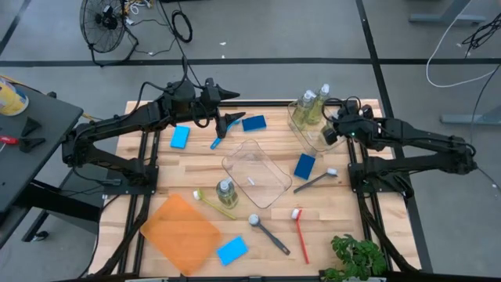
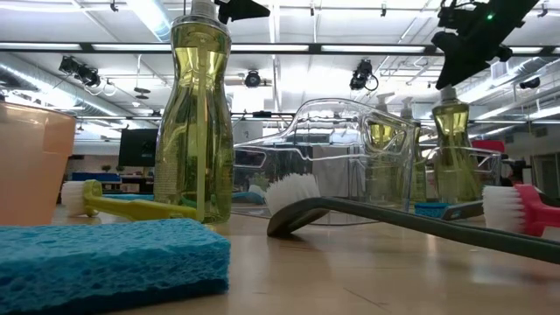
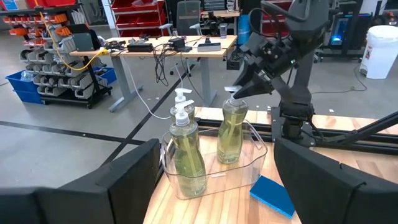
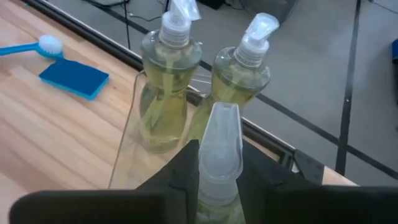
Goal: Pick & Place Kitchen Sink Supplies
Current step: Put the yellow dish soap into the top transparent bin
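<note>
My right gripper (image 1: 329, 135) is shut on a clear bottle of yellow-green soap (image 3: 232, 132) at the far right. The bottle's body is inside a clear tub (image 3: 186, 186), where two more soap bottles (image 4: 163, 93) (image 4: 241, 74) stand upright. My left gripper (image 1: 232, 121) is open and empty, above the table near the far edge, beside a blue brush (image 1: 215, 142) and a blue sponge (image 1: 254, 123). Another soap bottle (image 1: 226, 192) stands near the table's middle. My right gripper pinches the bottle's pale cap (image 4: 219, 163) between its two fingers (image 4: 180, 177). The fingers come from above, slanting down from the table's right. The bottle hangs upright below them, its body inside the tub. Whether its base rests on the tub's floor, I cannot tell.
An empty clear tub (image 1: 257, 172) lies mid-table and an orange tray (image 1: 182, 233) at the near left. Blue sponges (image 1: 180, 137) (image 1: 304, 165) (image 1: 232, 250), a yellow-green brush (image 1: 213, 204), grey brushes (image 1: 315, 180) (image 1: 268, 233) and a red brush (image 1: 300, 231) lie scattered. A plant (image 1: 356, 258) is near right.
</note>
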`<action>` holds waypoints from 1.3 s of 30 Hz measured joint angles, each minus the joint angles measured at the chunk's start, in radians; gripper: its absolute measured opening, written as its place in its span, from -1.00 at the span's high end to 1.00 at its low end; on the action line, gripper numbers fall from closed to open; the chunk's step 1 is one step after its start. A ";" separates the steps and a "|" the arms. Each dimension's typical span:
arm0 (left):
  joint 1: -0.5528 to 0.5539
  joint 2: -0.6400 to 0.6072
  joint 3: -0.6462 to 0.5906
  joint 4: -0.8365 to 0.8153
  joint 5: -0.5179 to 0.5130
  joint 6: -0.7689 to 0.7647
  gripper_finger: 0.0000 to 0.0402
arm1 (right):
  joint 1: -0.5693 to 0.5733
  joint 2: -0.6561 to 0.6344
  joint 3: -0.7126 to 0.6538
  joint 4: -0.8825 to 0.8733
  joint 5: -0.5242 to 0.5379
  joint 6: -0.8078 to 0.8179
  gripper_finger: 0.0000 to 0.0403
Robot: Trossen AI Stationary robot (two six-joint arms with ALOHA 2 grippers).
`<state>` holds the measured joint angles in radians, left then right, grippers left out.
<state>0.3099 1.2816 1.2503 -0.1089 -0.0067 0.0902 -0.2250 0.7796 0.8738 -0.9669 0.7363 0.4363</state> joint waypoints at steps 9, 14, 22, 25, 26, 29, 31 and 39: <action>0.000 0.000 0.000 0.000 0.000 0.000 -0.60 | -0.032 0.000 -0.002 -0.005 0.020 0.020 0.20; 0.000 0.000 0.000 0.000 0.000 0.000 -0.60 | -0.037 -0.005 -0.002 -0.006 0.018 -0.008 0.00; 0.000 0.000 0.000 0.000 0.000 0.000 -0.60 | -0.037 -0.062 -0.002 0.011 0.010 -0.077 -0.28; 0.001 0.000 0.000 0.000 0.000 0.000 -0.60 | -0.037 -0.088 -0.002 0.028 0.010 -0.137 -0.34; 0.001 0.000 0.000 0.000 0.000 0.000 -0.60 | -0.037 -0.095 -0.002 0.031 0.011 -0.145 -0.34; 0.001 0.000 0.000 0.000 0.000 0.000 -0.60 | -0.037 -0.116 -0.002 0.048 0.012 -0.167 -0.35; 0.001 0.000 0.000 0.000 0.000 0.000 -0.60 | -0.037 -0.131 -0.002 0.066 0.015 -0.188 -0.35; 0.001 0.000 0.000 0.000 0.000 0.000 -0.60 | -0.037 -0.202 -0.002 0.245 -0.047 -0.307 -0.35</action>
<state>0.3110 1.2816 1.2503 -0.1088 -0.0070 0.0901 -0.2623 0.5779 0.8722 -0.7215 0.6892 0.1295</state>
